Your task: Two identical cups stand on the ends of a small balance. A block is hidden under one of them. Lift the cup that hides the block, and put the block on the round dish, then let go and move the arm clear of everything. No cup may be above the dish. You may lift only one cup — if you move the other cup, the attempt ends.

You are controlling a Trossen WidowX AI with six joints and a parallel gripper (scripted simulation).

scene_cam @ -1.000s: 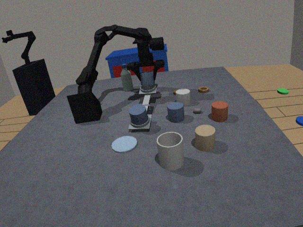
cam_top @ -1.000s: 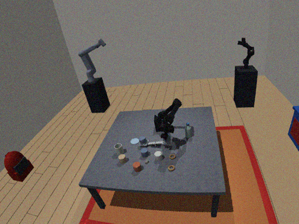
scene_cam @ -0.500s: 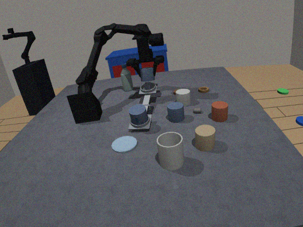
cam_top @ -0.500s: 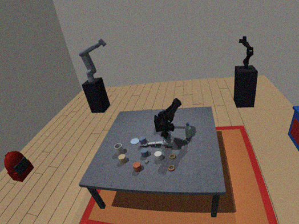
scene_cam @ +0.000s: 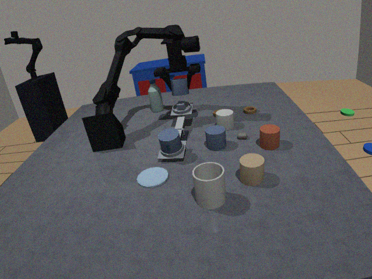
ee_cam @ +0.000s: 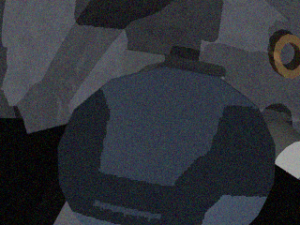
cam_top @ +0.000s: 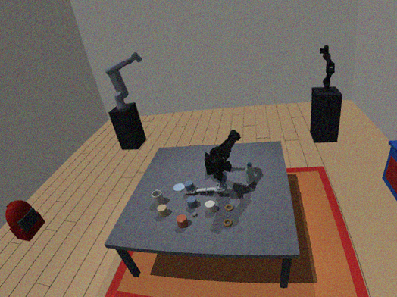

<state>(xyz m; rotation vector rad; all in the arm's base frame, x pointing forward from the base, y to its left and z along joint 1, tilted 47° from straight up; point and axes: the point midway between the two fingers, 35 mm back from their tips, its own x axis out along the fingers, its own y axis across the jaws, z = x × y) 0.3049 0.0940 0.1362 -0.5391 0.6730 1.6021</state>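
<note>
My gripper (scene_cam: 179, 86) is shut on one blue cup (scene_cam: 180, 90) (ee_cam: 164, 141) and holds it upright, clear above the far pan of the balance (scene_cam: 179, 122) (cam_top: 206, 190). A dark grey lump (scene_cam: 182, 104), seemingly the block, sits inside the ring of that far pan. The other blue cup (scene_cam: 170, 140) (cam_top: 189, 185) stands on the near pan, apart from my gripper. The round light-blue dish (scene_cam: 152, 176) (cam_top: 178, 186) lies on the table beside the near pan, with nothing on or above it. The held cup fills most of the wrist view, which hides the block there.
A bottle (scene_cam: 156, 100) (cam_top: 250, 173) stands left of the far pan in the exterior view. To the right are a blue cylinder (scene_cam: 215, 138), a white cylinder (scene_cam: 224, 120), a small grey piece (scene_cam: 242, 136), a red cylinder (scene_cam: 269, 137), a tan cylinder (scene_cam: 251, 169), an open mug (scene_cam: 209, 189) and rings.
</note>
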